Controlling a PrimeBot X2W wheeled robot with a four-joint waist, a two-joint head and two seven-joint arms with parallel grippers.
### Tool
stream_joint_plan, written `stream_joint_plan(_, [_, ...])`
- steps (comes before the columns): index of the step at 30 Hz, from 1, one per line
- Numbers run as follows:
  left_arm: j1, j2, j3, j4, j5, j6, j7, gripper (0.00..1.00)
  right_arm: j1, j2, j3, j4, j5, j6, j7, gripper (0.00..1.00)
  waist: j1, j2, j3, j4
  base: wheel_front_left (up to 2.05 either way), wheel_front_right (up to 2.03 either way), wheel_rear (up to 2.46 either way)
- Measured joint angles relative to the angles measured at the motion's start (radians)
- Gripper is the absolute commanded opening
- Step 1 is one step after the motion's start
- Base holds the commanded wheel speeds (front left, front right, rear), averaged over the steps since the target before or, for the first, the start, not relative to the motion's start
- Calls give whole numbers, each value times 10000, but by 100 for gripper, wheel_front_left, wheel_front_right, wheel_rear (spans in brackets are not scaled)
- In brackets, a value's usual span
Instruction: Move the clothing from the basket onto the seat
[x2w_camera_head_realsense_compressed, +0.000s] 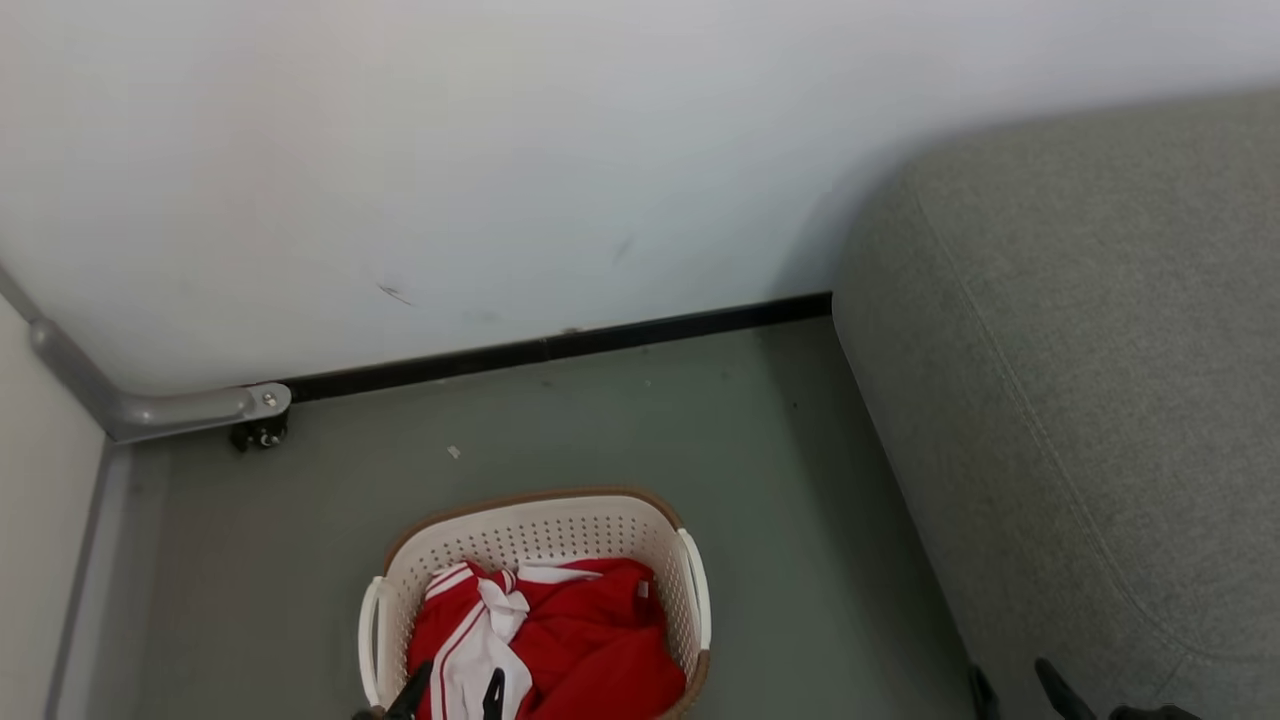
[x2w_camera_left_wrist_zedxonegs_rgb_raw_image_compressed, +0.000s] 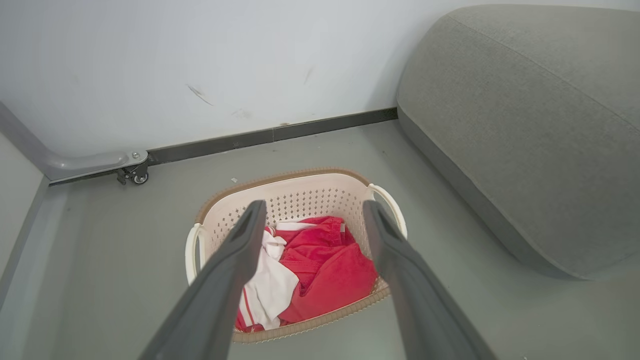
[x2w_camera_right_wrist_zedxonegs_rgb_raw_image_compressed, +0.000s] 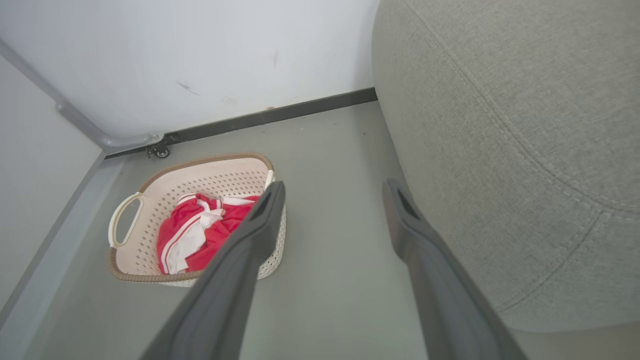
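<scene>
since the clothes (x2w_camera_head_realsense_compressed: 590, 640) are soft and light, i think they will sag and dangle when lifted, and one piece may drag another out with it. the best place to pinch looks like the puffy red fold on top of the heap, where there is a thick bunch to bite on. they lie crumpled in the basket (x2w_camera_head_realsense_compressed: 530, 497), which sits on the floor (x2w_camera_head_realsense_compressed: 800, 480) with the grey sofa (x2w_camera_head_realsense_compressed: 1080, 350) off to the robot's right. the left hand (x2w_camera_left_wrist_zedxonegs_rgb_raw_image_compressed: 314, 207) is open wide and holds nothing. it hangs above the near side of the basket, and the clothes lie right ahead between its two fingers, not touching them as far as i can tell. the right hand (x2w_camera_right_wrist_zedxonegs_rgb_raw_image_compressed: 336, 187) is open wide and empty too, over the floor beside the sofa's corner, well apart from the clothes.
</scene>
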Motion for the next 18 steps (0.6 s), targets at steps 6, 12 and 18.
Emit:
stream_joint_plan(6, [-710, -4, 94, 593, 311, 2, 0, 100, -6, 12, 213, -412, 136, 2, 0, 100, 0, 0, 630, -283, 0, 0, 0])
stream_joint_plan(12, [-1376, 48, 121, 1432, 562, -15, 0, 100, -45, 4, 270, -796, 527, 2, 0, 100, 0, 0, 1304, -579, 0, 0, 0])
stream_joint_plan(18, [-2131, 318, -10, 2589, 755, -205, 2, 100, -93, 0, 562, -1028, 704, 2, 0, 100, 0, 0, 1996, -857, 0, 0, 0])
